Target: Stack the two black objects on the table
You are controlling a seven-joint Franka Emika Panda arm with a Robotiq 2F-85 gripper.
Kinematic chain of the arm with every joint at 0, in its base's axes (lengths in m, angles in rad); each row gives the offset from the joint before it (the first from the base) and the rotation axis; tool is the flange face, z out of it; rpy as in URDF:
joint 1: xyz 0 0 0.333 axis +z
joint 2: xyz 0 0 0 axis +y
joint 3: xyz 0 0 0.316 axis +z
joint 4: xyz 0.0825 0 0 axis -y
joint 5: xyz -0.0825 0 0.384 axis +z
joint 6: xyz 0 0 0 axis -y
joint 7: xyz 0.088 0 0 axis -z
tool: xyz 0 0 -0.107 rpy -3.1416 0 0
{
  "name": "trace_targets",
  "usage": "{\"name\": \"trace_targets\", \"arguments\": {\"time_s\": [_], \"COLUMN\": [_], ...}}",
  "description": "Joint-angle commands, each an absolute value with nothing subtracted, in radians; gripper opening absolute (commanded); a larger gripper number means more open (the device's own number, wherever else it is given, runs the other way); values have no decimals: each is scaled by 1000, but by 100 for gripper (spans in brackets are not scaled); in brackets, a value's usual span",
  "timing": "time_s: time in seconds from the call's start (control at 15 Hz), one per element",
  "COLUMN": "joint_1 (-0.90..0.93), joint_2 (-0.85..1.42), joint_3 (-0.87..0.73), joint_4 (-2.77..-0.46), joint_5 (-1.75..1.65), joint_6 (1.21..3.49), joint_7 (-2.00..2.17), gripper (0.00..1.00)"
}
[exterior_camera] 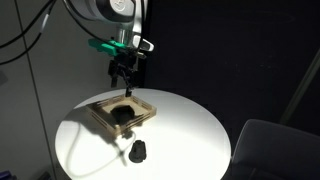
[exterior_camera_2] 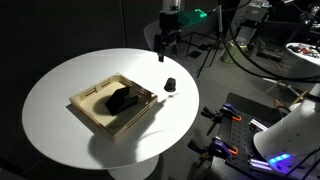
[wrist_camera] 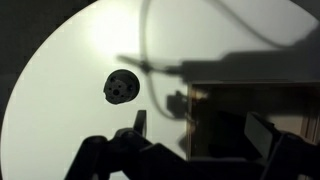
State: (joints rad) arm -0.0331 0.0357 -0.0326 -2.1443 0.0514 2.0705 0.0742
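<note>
- Matte black knob [exterior_camera: 138, 150] sits on the bare white table [exterior_camera: 190, 120], on its own and well apart from everything else; in an exterior view it is close to the table's near edge, in front of the tray
- in an exterior view the same black knob [exterior_camera_2: 169, 86] stands just off one corner of the wooden tray [exterior_camera_2: 90, 115], not touching it; whether it is a single piece or two pieces, one on the other, I cannot tell at this size
- wrist view shows the knob [wrist_camera: 120, 86] from above, round, with a paler centre; it lies on the table [wrist_camera: 80, 40] left of the tray [wrist_camera: 250, 100], with a clear gap between them
- light-wood tray [exterior_camera: 97, 115] is square and shallow, resting flat on the table [exterior_camera_2: 60, 90]; a larger angular black block [exterior_camera: 122, 112] lies inside it, near the middle in both exterior views [exterior_camera_2: 122, 100]
- hand [exterior_camera: 125, 75] hangs in the air above the edge of the tray nearest the knob, pointing down, touching nothing; in an exterior view the hand [exterior_camera_2: 163, 48] is high above the table
- in the wrist view the hand [wrist_camera: 200, 140] has its fingers [wrist_camera: 135, 125] set wide apart, and nothing shows between them; its shadow falls across the table and the tray
</note>
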Motion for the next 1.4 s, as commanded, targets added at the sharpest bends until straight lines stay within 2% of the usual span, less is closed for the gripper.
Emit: {"name": "trace_targets", "arguments": {"time_s": [0.0, 0.93, 1.33], "joint_1": [-20, -16, -14], "joint_2": [8, -126, -101], "joint_3": [-23, -18, -13], "joint_4": [-2171, -2278, -2257], "joint_5": [35, -112, -98], "joint_6": [2095, 2090, 2079], "joint_7": [157, 90, 109], "gripper": [100, 100, 100]}}
